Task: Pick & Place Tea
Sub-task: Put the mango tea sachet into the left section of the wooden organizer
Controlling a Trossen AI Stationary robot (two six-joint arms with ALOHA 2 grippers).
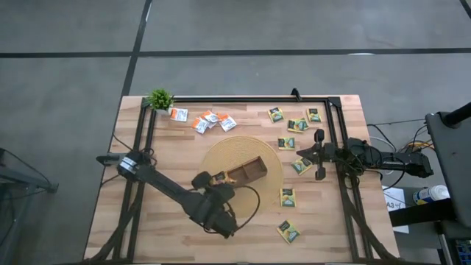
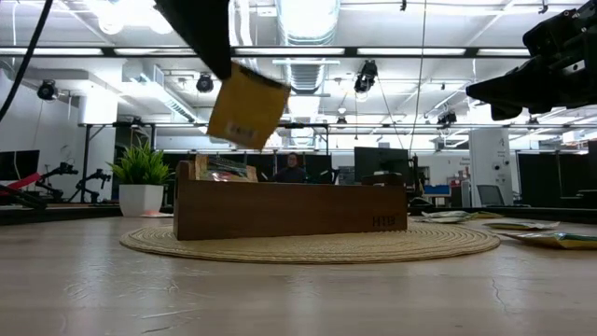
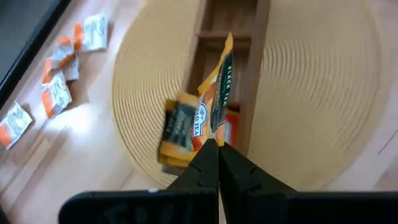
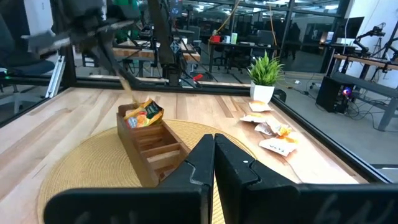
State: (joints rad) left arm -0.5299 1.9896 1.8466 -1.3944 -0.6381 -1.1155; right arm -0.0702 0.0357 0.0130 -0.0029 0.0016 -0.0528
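From my station I see grey concrete floor (image 1: 243, 29) crossed by dark lines. Beyond the table (image 2: 280, 299), a big workshop: ceiling ducts (image 2: 308, 19), strip lights (image 2: 84, 51), black monitors (image 2: 378, 163), desks (image 4: 249, 53), and a seated person (image 2: 297, 168) far back.

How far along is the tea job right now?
Done: at least one yellow-orange sachet sits in the long brown wooden tray's end compartment. In hand: left gripper is shut on a yellow paper sachet above that end. Left: white-and-orange sachets and green sachets lie on the table; right gripper waits, shut.
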